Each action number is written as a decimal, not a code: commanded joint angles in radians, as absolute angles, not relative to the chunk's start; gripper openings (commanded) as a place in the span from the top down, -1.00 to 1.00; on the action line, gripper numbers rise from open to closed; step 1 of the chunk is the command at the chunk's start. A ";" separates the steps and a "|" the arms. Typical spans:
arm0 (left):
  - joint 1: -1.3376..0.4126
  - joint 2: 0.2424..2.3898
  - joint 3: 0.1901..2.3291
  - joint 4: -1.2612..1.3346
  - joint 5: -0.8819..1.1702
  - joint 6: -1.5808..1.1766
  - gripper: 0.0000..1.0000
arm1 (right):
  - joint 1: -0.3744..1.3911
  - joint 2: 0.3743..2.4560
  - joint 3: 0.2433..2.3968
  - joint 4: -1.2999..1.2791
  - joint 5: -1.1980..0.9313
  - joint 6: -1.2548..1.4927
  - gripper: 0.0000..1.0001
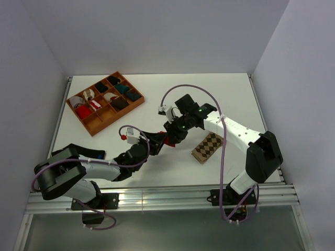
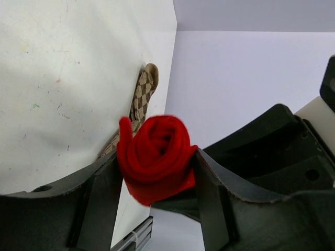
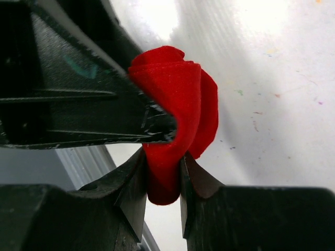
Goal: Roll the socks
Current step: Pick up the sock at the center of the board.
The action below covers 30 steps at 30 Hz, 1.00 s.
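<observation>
The red sock (image 1: 167,139) is wound into a roll and held just above the table's middle, between both grippers. In the left wrist view the red roll (image 2: 156,157) fills the gap of my left gripper (image 2: 157,170), touching both fingers. My right gripper (image 3: 163,175) is shut on a fold of the red sock (image 3: 178,99), beside the left gripper's finger (image 3: 78,104). In the top view the left gripper (image 1: 157,141) and the right gripper (image 1: 175,134) meet at the roll. The argyle sock (image 1: 208,147) lies flat to the right, and shows again (image 2: 144,97) behind the roll.
A wooden compartment tray (image 1: 90,124) with several rolled socks stands at the back left. A dark item (image 1: 84,152) lies by the left arm. White walls close in the table on three sides, and a metal rail (image 1: 172,196) runs along the near edge.
</observation>
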<state>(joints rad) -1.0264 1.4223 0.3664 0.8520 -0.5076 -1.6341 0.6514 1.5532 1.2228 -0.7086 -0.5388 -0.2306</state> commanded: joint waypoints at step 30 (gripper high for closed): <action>-0.994 1.339 0.384 0.797 -0.517 -1.473 0.99 | 0.687 1.562 1.269 -0.776 -0.670 -0.262 0.13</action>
